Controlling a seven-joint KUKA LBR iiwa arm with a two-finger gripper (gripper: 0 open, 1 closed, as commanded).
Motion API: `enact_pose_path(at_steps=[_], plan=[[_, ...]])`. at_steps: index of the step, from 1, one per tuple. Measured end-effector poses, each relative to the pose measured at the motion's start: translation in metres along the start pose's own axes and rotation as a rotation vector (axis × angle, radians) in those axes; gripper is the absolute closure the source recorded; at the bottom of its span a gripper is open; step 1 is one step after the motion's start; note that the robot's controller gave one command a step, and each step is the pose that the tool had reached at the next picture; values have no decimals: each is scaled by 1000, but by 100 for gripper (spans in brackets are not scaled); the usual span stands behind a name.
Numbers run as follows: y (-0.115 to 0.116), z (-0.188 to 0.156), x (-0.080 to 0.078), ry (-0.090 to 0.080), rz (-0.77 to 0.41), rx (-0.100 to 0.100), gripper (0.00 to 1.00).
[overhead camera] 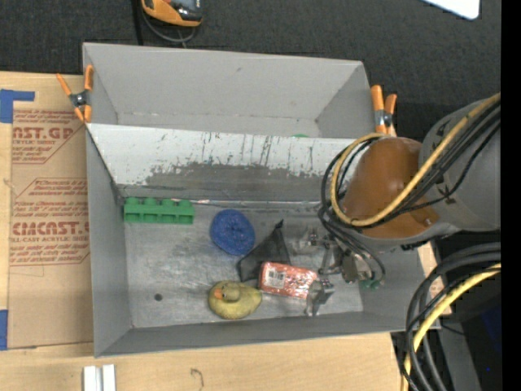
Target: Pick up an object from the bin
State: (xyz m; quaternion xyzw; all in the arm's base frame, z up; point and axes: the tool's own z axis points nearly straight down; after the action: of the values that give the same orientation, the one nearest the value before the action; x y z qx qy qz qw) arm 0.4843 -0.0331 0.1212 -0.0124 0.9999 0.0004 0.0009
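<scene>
My gripper [316, 272] is low in the bin's front right part, open, one fingertip [317, 301] towards the front wall and the other further back. Its fingers stand at the right end of a red and white packet [285, 279] lying flat on the floor; whether they touch it I cannot tell. A black wedge-shaped piece [269, 247] lies just behind the packet. A yellow rubber duck [234, 299] with an orange beak sits left of the packet by the front wall.
A blue round ribbed thing [233, 231] lies mid-bin behind the duck. A green toothed block [159, 210] rests at the back left against the sloping wall. The arm with its orange cover and looped cables hangs over the bin's right side.
</scene>
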Motion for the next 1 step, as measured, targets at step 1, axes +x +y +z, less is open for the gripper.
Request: enact_pose_path(at_steps=[1], plan=[[11, 37, -1, -6, -72, 1, 0]])
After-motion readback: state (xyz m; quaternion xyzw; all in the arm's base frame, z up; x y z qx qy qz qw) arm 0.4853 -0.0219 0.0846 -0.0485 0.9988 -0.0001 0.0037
